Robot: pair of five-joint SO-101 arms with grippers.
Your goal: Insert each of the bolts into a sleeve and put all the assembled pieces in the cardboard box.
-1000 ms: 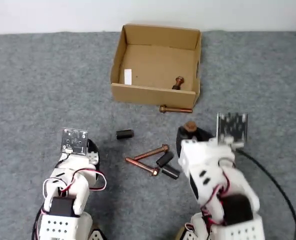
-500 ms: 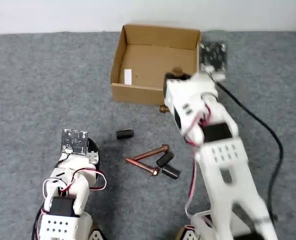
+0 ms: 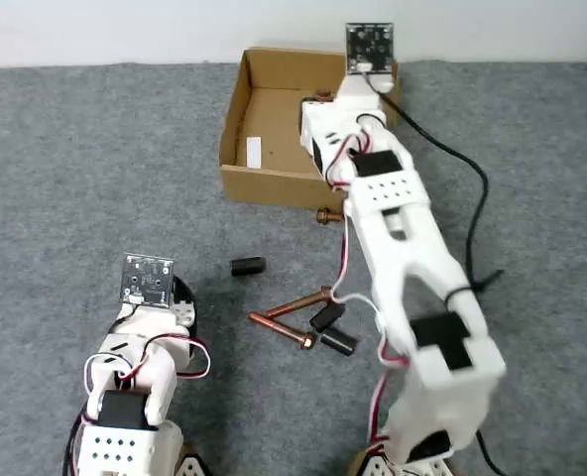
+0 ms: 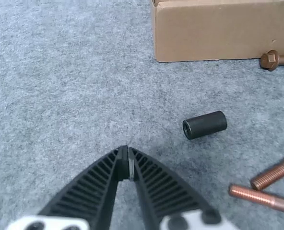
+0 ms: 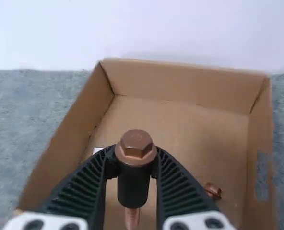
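Grey, short-piled felt [image 3: 65,178] is covering the table and running to a plain white wall [image 3: 125,30] at the far edge. Standing at far centre, almost against that wall, is the open-topped brown cardboard box [image 3: 236,109], its thin flat walls upright and its corners square. Broad stretches of felt are lying open to its left and right.

The right arm is stretching far over the box's right half. The right gripper [image 5: 133,160] is hanging above the box floor, its ribbed black fingers [image 5: 91,182] clamping a smooth black cylindrical sleeve [image 5: 132,184]. A copper-coloured hex-headed bolt [image 5: 136,146] is sitting through the sleeve, head uppermost and threaded tip poking out below. A second copper hex head [image 5: 212,191] is lying on the box floor close to the right wall.

The left gripper [image 4: 125,162] is pointing down at the felt at near left, its ribbed fingers pressed together on nothing, well apart from the box. Just beyond it a loose black sleeve [image 4: 205,124] is lying on its side, between the left arm and the box's near wall. A loose copper bolt [image 3: 325,214] is lying just beside the foot of that wall.

At near centre two more copper bolts [image 3: 292,303] are lying at an angle to each other, with two black sleeves [image 3: 337,342] close by their heads. A black cable [image 3: 472,198] is trailing over the felt at the right.
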